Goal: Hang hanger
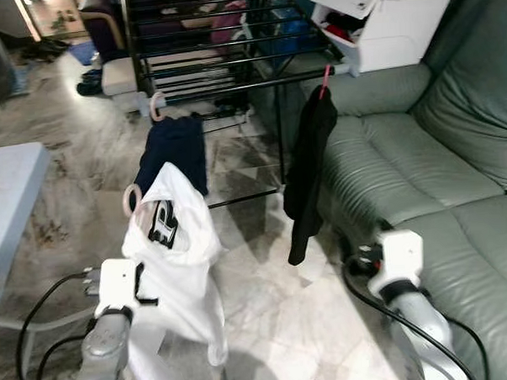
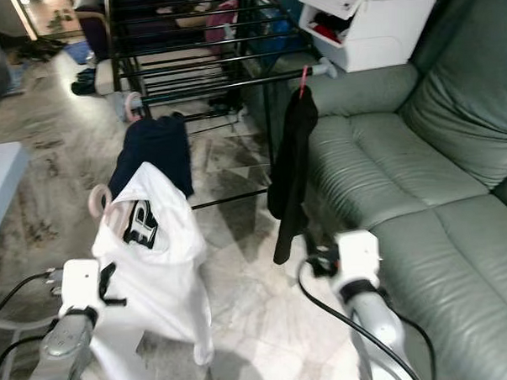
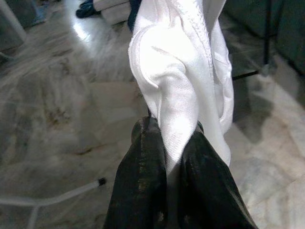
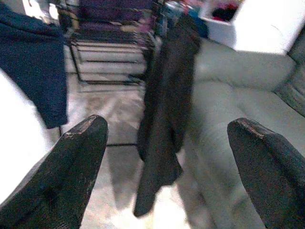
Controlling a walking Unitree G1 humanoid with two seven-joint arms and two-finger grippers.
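Note:
A white shirt (image 1: 175,235) with a black logo hangs on a pale pink hanger (image 1: 132,198), low in front of me. My left gripper (image 3: 172,131) is shut on a fold of the shirt's cloth. The black drying rack's front rail (image 1: 232,87) runs across ahead. On it hang a navy garment (image 1: 174,151) on a pink hanger and a black garment (image 1: 307,167) on a red hanger (image 1: 324,79). My right gripper (image 4: 167,125) stands open and holds nothing, facing the black garment from beside the sofa.
A grey-green sofa (image 1: 421,174) fills the right side, with a white box (image 1: 389,20) on its arm. A pale table (image 1: 9,192) stands at the left. Black cables (image 1: 40,309) trail from both arms over the marble floor.

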